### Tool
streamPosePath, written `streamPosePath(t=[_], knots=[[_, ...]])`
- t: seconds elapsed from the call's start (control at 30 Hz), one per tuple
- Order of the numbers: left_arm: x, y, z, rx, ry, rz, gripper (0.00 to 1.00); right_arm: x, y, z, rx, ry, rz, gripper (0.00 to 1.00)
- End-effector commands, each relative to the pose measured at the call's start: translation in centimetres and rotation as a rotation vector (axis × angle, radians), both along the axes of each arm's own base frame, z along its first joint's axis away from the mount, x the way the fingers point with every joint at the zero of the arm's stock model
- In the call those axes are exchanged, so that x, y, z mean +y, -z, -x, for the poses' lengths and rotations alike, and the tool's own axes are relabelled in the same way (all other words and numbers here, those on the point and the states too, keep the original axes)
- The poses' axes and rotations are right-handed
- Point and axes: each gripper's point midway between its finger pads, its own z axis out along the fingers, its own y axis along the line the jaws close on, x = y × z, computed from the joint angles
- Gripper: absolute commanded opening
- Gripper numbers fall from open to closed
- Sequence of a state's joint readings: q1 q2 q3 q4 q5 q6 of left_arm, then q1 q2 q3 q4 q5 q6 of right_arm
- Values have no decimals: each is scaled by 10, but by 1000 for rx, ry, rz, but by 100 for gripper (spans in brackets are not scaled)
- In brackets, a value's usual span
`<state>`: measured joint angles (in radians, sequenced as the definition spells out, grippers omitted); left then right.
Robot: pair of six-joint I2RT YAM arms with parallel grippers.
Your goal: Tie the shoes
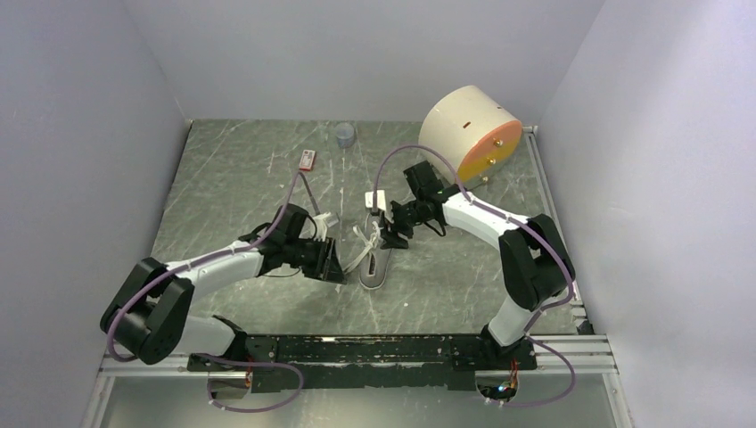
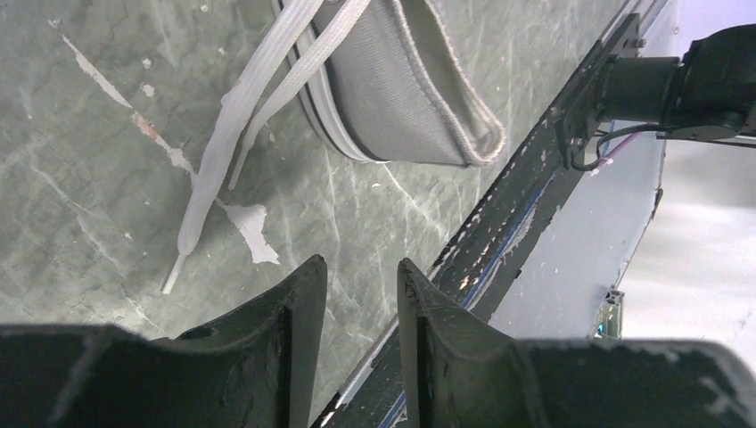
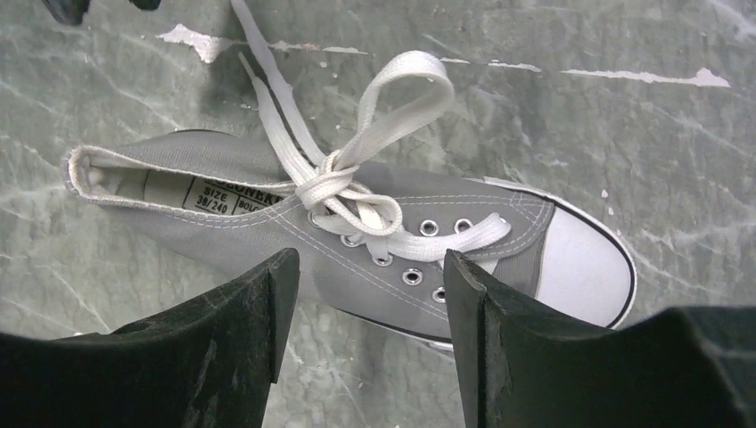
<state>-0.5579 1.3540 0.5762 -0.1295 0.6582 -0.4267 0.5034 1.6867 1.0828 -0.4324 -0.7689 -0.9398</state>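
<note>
We find the left gripper (image 2: 358,272) low over the grey-green marbled table (image 1: 223,178), its black fingers slightly parted and holding nothing. Just to its right, near the table's middle, lies the small grey canvas sneaker with white toe cap (image 3: 267,227), heel toward the arm bases. Its long white laces (image 3: 406,76) form a loose knot with one loop, and two ends trail on the table. The right gripper (image 3: 370,263) hovers above the sneaker, fingers spread wide and empty.

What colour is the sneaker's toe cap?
The toe cap is white, with a thin dark outline; best seen in the right wrist view.
</note>
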Motion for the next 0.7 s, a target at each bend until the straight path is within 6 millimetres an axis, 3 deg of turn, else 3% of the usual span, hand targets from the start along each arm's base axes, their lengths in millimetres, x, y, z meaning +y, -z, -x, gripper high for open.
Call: streamPosePath(t=[0.0, 0.13, 0.67], knots=[[-4, -19, -2, -19, -14, 43, 40, -3, 5, 2, -72, -77, 50, 63], [-4, -28, 0, -33, -23, 67, 41, 7, 3, -2, -110, -84, 45, 59], [5, -21, 17, -2, -31, 70, 43, 22, 6, -5, -76, -159, 54, 54]])
